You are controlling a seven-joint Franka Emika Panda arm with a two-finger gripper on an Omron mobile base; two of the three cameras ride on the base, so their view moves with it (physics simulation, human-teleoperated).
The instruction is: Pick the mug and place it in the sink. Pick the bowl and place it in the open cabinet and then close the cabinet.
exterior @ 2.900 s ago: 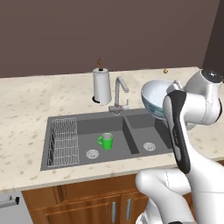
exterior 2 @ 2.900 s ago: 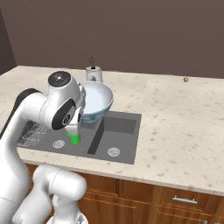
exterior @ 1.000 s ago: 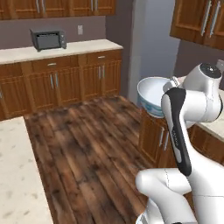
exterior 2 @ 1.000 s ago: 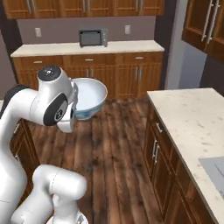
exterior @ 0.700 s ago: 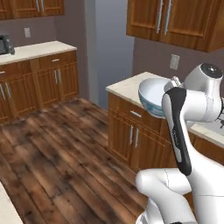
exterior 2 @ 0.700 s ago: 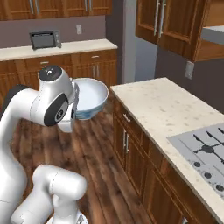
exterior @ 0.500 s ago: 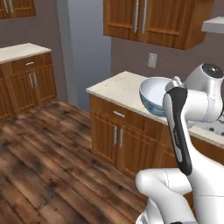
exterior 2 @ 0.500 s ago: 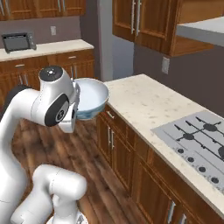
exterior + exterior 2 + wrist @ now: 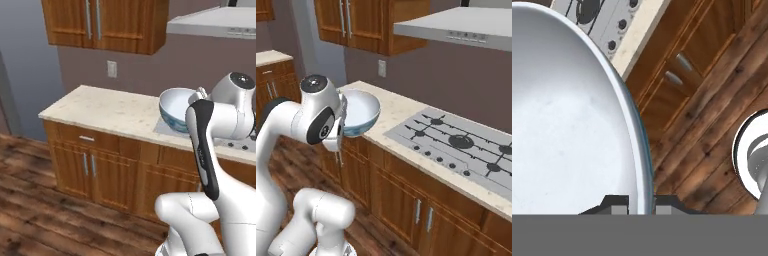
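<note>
step: we carry the bowl (image 9: 176,108) to the cabinet (image 9: 105,22) | gripper (image 9: 641,204): fingers clamped on its rim | care: we keep it level, clear of the counter (image 9: 105,111)

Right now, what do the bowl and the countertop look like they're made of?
Bowl: likely glazed porcelain, with a smooth pale glossy inside and blue pattern outside. Countertop: looks like polished stone, cream with fine speckles, though it could be laminate.

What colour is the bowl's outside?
White with blue patterning on the bowl, clearest in the left base view.
</note>
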